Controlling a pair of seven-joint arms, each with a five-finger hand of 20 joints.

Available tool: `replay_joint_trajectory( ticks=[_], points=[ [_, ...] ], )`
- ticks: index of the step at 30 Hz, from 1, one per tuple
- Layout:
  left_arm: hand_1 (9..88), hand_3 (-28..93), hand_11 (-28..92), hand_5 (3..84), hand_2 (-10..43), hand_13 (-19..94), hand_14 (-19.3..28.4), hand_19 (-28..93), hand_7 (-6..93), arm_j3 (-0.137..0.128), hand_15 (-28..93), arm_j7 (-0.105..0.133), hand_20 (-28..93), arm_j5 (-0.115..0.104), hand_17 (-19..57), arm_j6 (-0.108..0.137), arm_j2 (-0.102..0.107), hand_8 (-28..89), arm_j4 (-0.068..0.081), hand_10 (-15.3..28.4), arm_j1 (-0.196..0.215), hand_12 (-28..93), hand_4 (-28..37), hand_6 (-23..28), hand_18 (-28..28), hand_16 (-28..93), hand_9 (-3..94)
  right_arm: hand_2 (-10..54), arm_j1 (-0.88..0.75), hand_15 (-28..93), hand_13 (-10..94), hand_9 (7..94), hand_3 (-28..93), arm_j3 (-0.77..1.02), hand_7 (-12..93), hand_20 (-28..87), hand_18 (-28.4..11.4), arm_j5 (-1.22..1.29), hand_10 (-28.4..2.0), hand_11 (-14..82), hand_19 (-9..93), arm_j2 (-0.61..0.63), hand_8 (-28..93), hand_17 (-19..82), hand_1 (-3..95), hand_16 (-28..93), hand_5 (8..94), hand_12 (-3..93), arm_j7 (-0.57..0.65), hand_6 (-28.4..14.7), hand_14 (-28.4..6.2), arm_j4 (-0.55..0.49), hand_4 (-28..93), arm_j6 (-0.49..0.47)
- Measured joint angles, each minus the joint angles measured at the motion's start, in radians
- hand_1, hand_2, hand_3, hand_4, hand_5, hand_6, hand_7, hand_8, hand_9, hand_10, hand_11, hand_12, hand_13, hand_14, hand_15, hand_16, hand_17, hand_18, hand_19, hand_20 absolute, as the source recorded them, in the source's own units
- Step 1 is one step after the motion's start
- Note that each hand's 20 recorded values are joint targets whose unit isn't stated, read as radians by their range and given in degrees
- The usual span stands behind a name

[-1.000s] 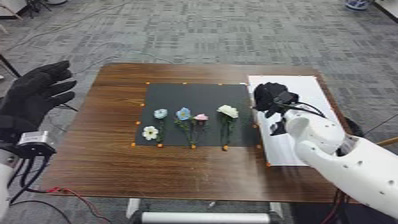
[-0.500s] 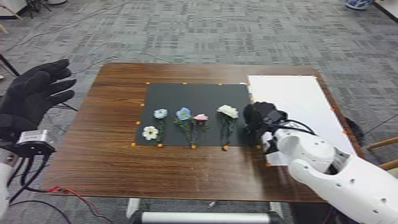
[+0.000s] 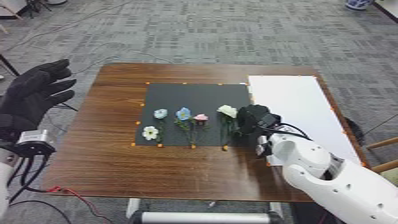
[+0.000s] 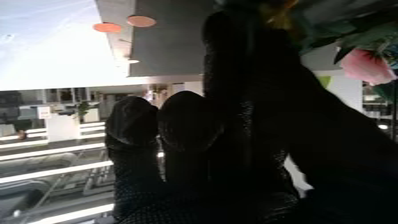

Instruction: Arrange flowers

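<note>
Flower (image 3: pixel 227 111), white-headed and green-stemmed, lay between the curled-fingered, black-gloved right hand (image 3: pixel 252 120) and a pink-headed flower (image 3: pixel 201 117). A white rectangular sheet (image 3: pixel 293 95) flanked that hand's other side; the relaxed, open-fingered left hand (image 3: pixel 30 92) hung well apart.

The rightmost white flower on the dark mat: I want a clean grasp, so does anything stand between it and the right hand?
Nothing visible stands between the right hand and the rightmost white flower; the pink flower lies on the white one's other side, to the left.
</note>
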Motion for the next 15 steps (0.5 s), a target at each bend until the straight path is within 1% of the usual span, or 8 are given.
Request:
replay_joint_trajectory(
  ticks=[1, 2, 3, 5, 7, 10, 13, 15],
  points=[
    [22.9, 69, 30, 23.9, -3.8, 9, 14.0, 40, 27.0, 0.0, 47, 0.0, 12, 0.0, -10.3, 0.0, 0.0, -12, 0.0, 11.1, 0.0, 14, -28.3, 2.5, 20.0, -7, 17.1, -9.5, 0.0, 77, 69, 74.7, 83, -0.003, 36, 55, -20.0, 0.003, -6.0, 24.2, 89, 0.0, -4, 37, 35.6, 34, 62.6, 26.7, 0.0, 2.7, -6.0, 0.0, -28, 0.007],
    [23.0, 69, 30, 23.9, -3.7, 9, 14.0, 39, 27.0, 0.0, 47, 0.0, 12, 0.0, -10.3, 0.0, 0.0, -12, 0.0, 11.1, 0.0, 14, -28.3, 2.5, 20.1, -7, 17.1, -9.5, 0.001, 77, 67, 71.1, 84, -0.006, 33, 56, -20.4, 0.003, -7.7, 25.5, 88, 0.001, -13, 36, 30.7, 33, 60.3, 22.8, 0.0, 2.4, -6.8, 0.001, -28, 0.014],
    [23.0, 69, 30, 23.9, -3.7, 9, 14.0, 39, 27.0, 0.0, 47, 0.0, 12, 0.0, -10.2, 0.0, 0.0, -12, 0.0, 11.1, 0.0, 14, -28.3, 2.5, 20.1, -7, 17.1, -9.5, 0.003, 77, 66, 68.3, 85, -0.009, 32, 56, -20.8, 0.003, -8.9, 25.3, 88, 0.001, -16, 35, 27.7, 33, 58.4, 20.9, 0.001, 1.9, -7.4, 0.001, -28, 0.02],
    [23.1, 69, 30, 23.8, -3.6, 9, 14.0, 39, 27.0, 0.0, 47, 0.0, 12, 0.0, -10.2, 0.0, 0.0, -12, 0.0, 11.2, 0.0, 14, -28.3, 2.5, 20.1, -7, 16.9, -9.5, 0.004, 76, 65, 65.3, 85, -0.011, 30, 56, -21.1, 0.007, -10.0, 24.0, 88, 0.002, -16, 34, 25.1, 32, 56.5, 19.9, 0.0, 0.9, -8.0, 0.002, -28, 0.021],
    [23.1, 69, 30, 23.8, -3.6, 9, 14.0, 39, 27.0, -0.001, 47, 0.0, 12, 0.0, -10.2, -0.002, 0.0, -12, 0.0, 11.2, 0.001, 14, -28.3, 2.5, 20.0, -7, 16.9, -9.5, -0.001, 76, 64, 59.4, 85, 0.006, 27, 56, -21.6, 0.034, -11.0, 22.5, 87, 0.002, -15, 33, 22.9, 32, 52.0, 19.5, -0.006, -0.8, -8.6, 0.001, -28, 0.019],
    [23.1, 69, 30, 23.8, -3.6, 9, 14.0, 39, 27.0, -0.002, 47, 0.001, 12, -0.001, -10.3, -0.002, -0.001, -12, 0.0, 11.2, 0.003, 14, -28.3, 2.5, 20.0, -7, 16.9, -9.5, -0.035, 76, 62, 53.4, 86, 0.074, 25, 56, -21.6, 0.088, -12.1, 21.0, 86, 0.002, -14, 32, 21.0, 31, 47.3, 19.8, -0.01, -2.3, -9.1, -0.005, -28, 0.022],
    [23.1, 69, 30, 23.8, -3.7, 9, 14.0, 39, 27.0, -0.002, 47, 0.001, 12, -0.001, -10.3, -0.002, -0.001, -12, 0.0, 11.2, 0.005, 14, -28.3, 2.5, 20.0, -7, 16.9, -9.3, -0.072, 74, 56, 48.5, 85, 0.132, 24, 55, -22.0, 0.093, -12.8, 20.1, 85, 0.008, -13, 30, 18.6, 29, 44.0, 20.2, -0.005, -3.8, -10.6, -0.014, -28, 0.049],
    [23.2, 69, 30, 23.8, -3.6, 9, 14.0, 39, 27.0, -0.001, 47, 0.001, 12, -0.001, -10.3, -0.002, -0.001, -12, 0.0, 11.2, 0.005, 14, -28.3, 2.5, 20.0, -7, 16.9, -6.7, -0.103, 71, 53, 47.6, 86, 0.17, 23, 54, -21.7, 0.109, -13.1, 20.3, 82, 0.015, -12, 28, 17.6, 28, 43.6, 20.5, -0.003, -4.0, -11.2, -0.027, -28, 0.092]
  ],
)
